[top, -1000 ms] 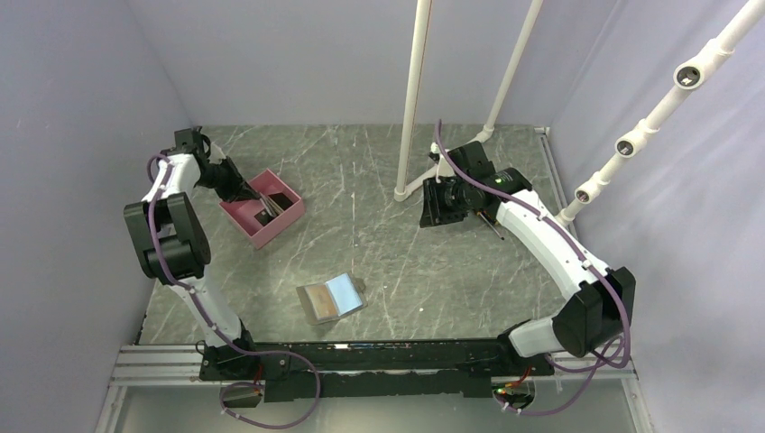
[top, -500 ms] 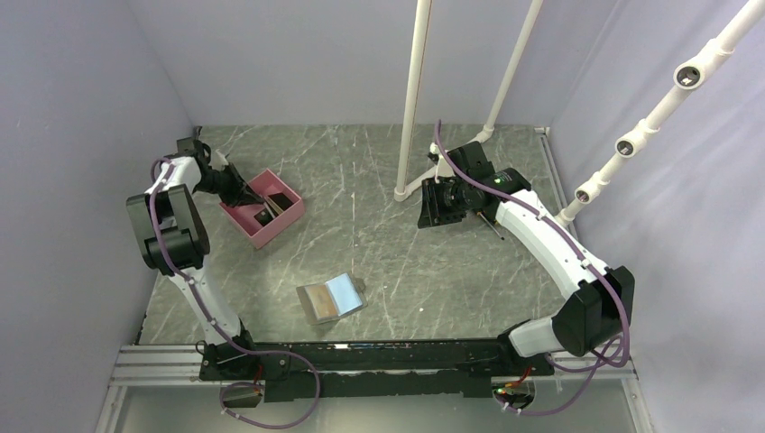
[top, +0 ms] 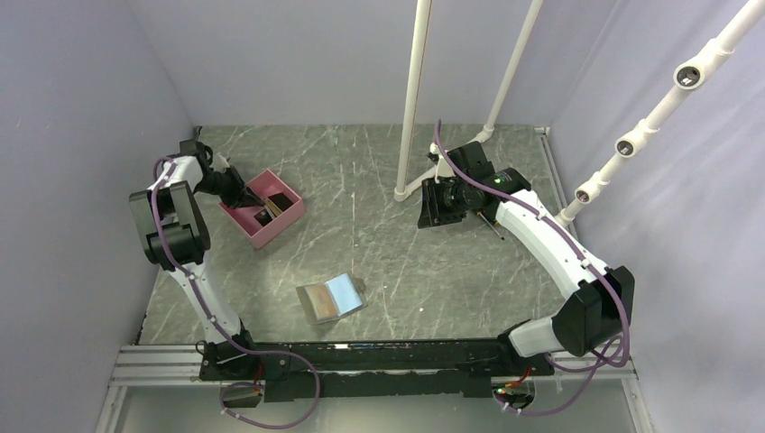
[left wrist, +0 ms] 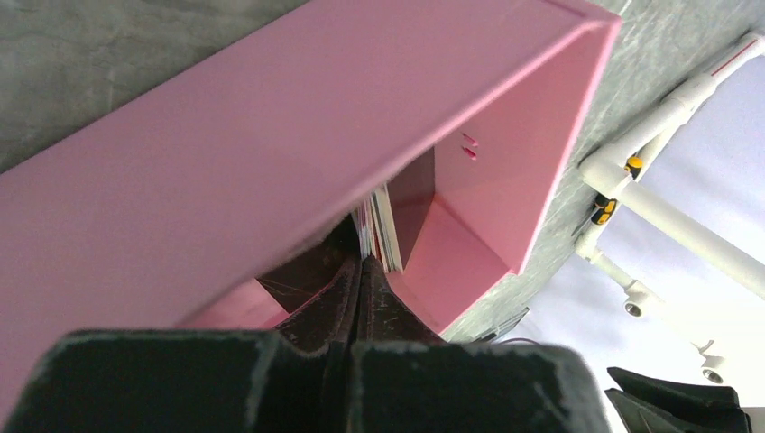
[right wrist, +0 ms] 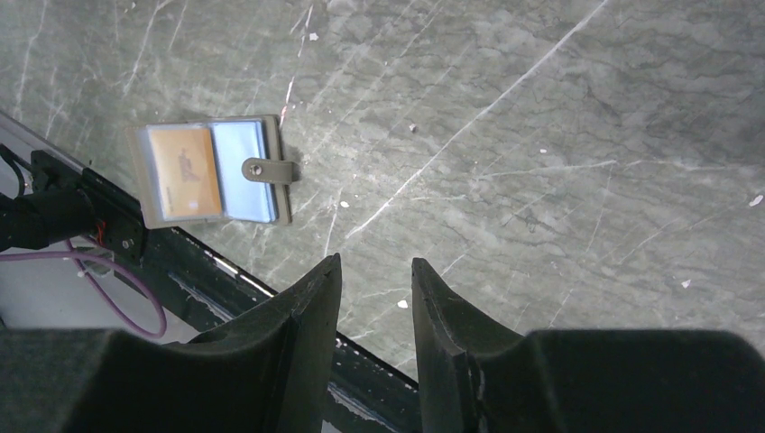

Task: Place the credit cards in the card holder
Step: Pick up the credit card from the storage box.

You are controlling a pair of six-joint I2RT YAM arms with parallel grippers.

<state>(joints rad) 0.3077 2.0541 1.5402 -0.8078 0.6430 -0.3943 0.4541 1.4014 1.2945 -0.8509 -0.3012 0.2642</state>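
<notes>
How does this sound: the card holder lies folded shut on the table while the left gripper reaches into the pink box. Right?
Not quite. The card holder lies open on the table, not folded shut: the right wrist view shows both halves spread, with an orange card in one. The left gripper does reach into the pink box.

Card holder (top: 344, 290) lies open (orange card (top: 316, 302) inside); other cards (left wrist: 382, 230) stacked well apart.
</notes>
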